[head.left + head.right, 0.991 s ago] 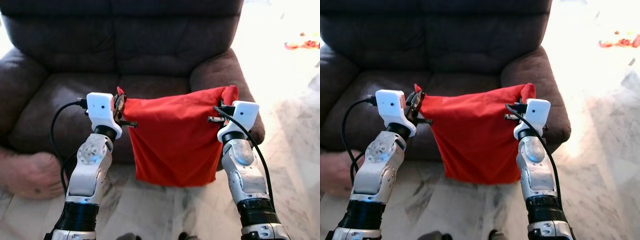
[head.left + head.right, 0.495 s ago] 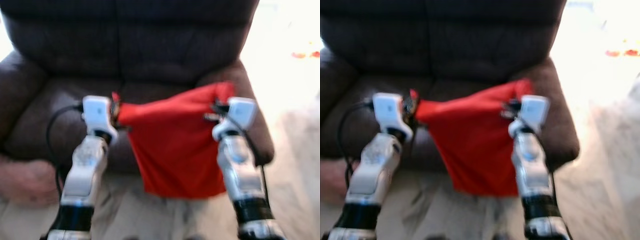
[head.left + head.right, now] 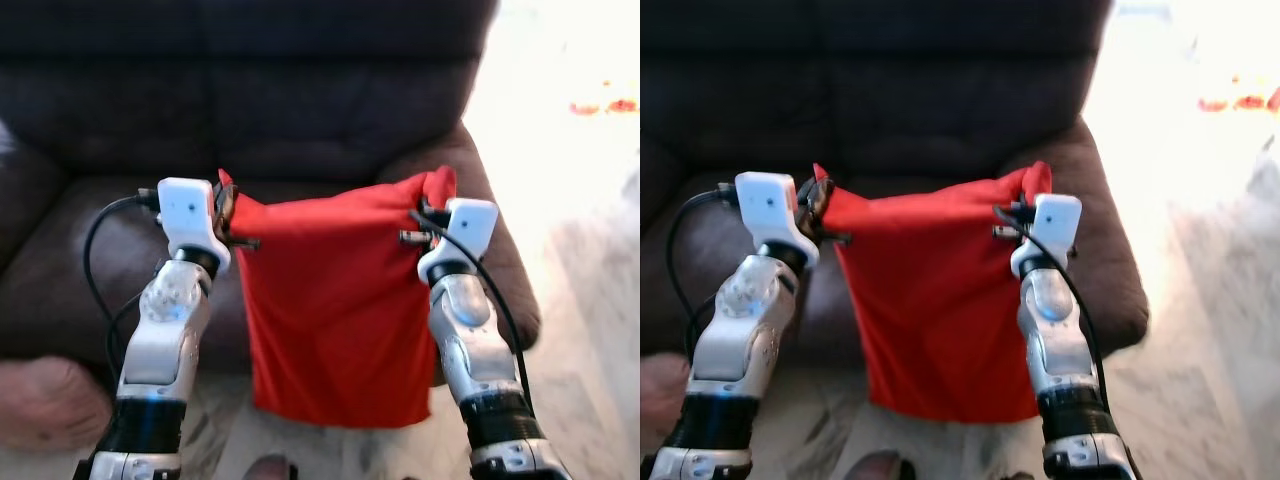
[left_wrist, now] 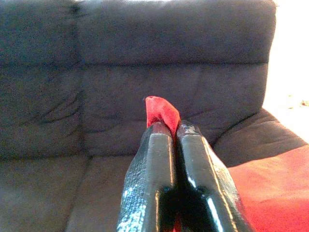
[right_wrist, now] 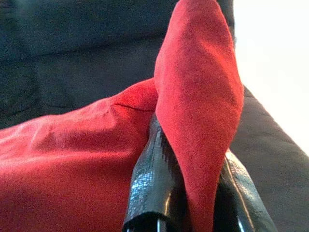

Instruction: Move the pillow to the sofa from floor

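Carry step: pillow [image 3: 335,310] hangs off the floor in front of sofa [image 3: 300,100], L pincer [image 3: 228,205] & R pincer [image 3: 428,215] each clamped on a top corner (fabric pinched between fingers), next needs fwd reach over seat, then release.

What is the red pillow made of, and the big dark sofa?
The red pillow looks like soft matte cloth, maybe suede-like: it hangs limp and folds where the left hand and right hand pinch its corners. The sofa looks like dark brown fuzzy fabric, with stitched, padded cushions.
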